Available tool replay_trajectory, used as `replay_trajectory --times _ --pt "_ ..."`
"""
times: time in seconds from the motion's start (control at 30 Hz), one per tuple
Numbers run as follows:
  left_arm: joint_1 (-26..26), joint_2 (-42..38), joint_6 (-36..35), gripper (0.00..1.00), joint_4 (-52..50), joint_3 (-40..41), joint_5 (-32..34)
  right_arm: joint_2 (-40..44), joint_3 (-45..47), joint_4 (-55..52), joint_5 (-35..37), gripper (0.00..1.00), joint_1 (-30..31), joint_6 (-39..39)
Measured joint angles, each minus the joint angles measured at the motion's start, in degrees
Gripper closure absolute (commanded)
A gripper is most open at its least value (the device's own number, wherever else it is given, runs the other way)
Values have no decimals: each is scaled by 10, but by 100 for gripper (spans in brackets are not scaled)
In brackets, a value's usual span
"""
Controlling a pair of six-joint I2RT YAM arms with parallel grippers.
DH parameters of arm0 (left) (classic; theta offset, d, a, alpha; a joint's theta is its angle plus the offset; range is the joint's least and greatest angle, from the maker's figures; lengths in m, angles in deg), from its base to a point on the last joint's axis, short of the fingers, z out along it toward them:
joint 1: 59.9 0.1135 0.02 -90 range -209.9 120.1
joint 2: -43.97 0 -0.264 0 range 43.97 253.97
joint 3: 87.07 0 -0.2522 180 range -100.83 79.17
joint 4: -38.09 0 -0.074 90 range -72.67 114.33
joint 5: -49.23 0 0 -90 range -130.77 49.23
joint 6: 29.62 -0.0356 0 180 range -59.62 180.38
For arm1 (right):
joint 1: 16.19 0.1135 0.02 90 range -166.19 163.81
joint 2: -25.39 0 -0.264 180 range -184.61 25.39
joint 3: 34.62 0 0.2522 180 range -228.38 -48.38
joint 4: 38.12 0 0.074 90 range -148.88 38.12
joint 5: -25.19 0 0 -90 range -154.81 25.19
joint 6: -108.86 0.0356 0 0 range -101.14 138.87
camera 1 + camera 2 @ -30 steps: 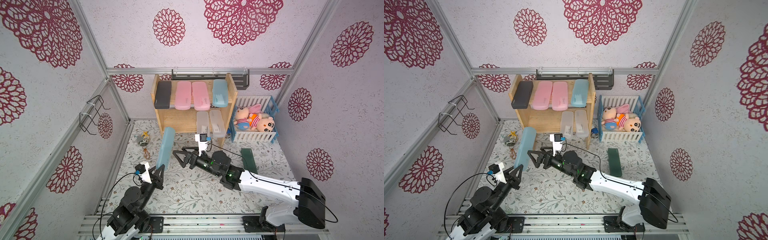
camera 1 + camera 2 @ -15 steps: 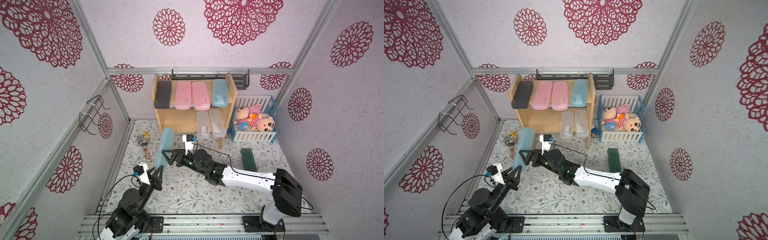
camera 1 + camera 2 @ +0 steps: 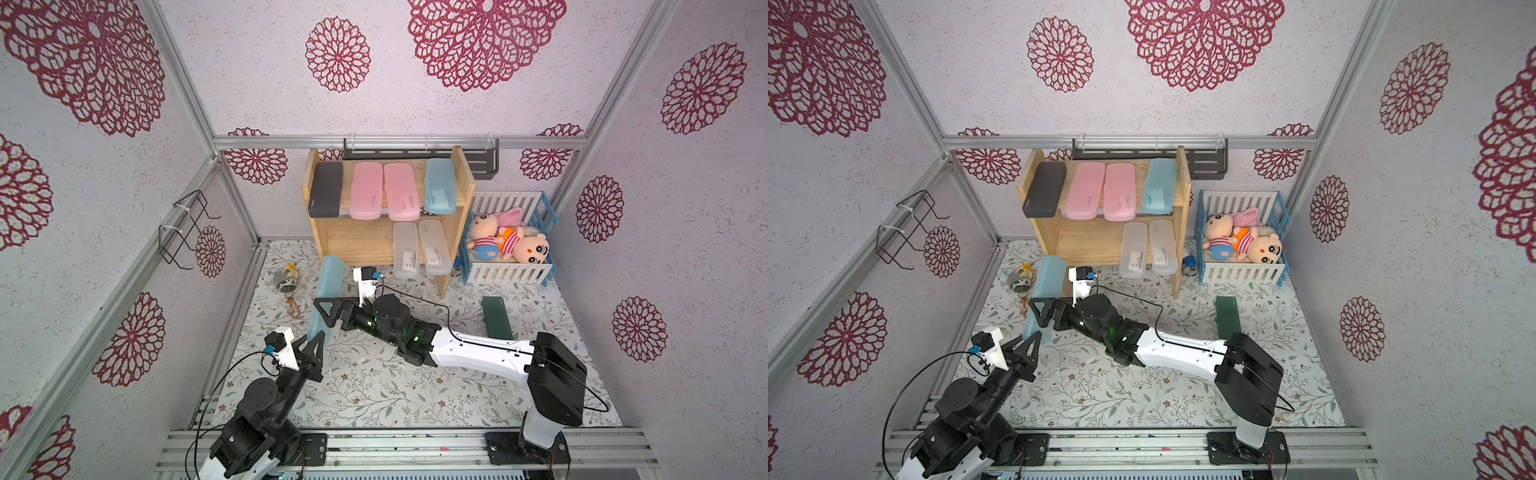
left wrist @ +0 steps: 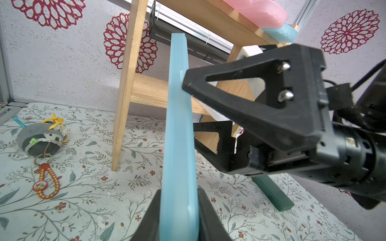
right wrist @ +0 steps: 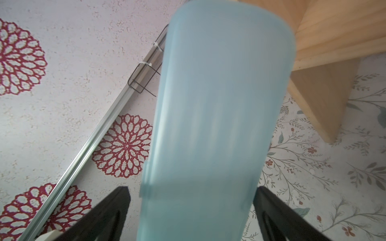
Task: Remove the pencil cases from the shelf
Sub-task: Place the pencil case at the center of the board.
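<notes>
The left gripper [image 4: 179, 193] is clamped tight on the lower end of a long slim light blue plastic pencil case [image 3: 328, 291]. The case stands tilted, its top leaning toward twelve o'clock, the back wall. The right gripper [image 5: 191, 198] reaches in from four o'clock and straddles the case's middle with its jaws spread wide. A gap shows at one finger; whether the other finger touches, I cannot tell.

Near the case's top stands the front left leg of the light natural-wood two-tier shelf [image 3: 357, 239]. Its upper tier carries a black case [image 3: 326, 195], two pink cases [image 3: 365, 195] and a second light blue case [image 3: 439, 186]. Two frosted clear cases [image 3: 405, 249] overhang the lower tier's right end.

A grey plush keyring toy [image 3: 286, 280] lies at ten o'clock. A dark green case [image 3: 496, 318] lies flat at three o'clock, well apart. The blue-and-white slatted crate [image 3: 511, 272] sits at two o'clock beside the shelf.

The side wall's rail runs close at nine o'clock. Bare floral mat [image 3: 374, 386] spreads between the arms toward six o'clock.
</notes>
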State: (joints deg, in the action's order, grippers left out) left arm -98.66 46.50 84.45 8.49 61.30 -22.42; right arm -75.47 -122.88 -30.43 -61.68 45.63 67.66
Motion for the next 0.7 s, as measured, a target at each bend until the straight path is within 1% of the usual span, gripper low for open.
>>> replay_trajectory --times 0.17,0.27,0.33,0.37,0.43,0.47,0.53,0.63,0.7 --pt "0 0 1 100 -5 -1 2 -19 -21 -24 -1 11 2 4" --pt "0 0 1 100 -16 -1 3 -23 -27 -31 -2 21 3 12" --pt "0 0 0 94 -19 -1 4 -23 -29 -33 -1 27 3 16" --pt "0 0 0 88 -21 -1 4 -23 -29 -35 0 31 4 14" --pt "0 -2 -2 51 -21 -2 5 -23 -29 -47 0 40 4 11" --pt "0 -4 -1 41 -21 -3 7 -23 -29 -55 1 42 3 6" --pt "0 -8 1 1 -21 -6 15 -23 -29 -73 1 43 3 -8" --pt "0 -14 7 3 -33 -10 31 -14 -20 -103 1 44 -2 -42" --pt "0 -16 11 3 -34 -10 40 8 3 -138 1 44 -10 -78"
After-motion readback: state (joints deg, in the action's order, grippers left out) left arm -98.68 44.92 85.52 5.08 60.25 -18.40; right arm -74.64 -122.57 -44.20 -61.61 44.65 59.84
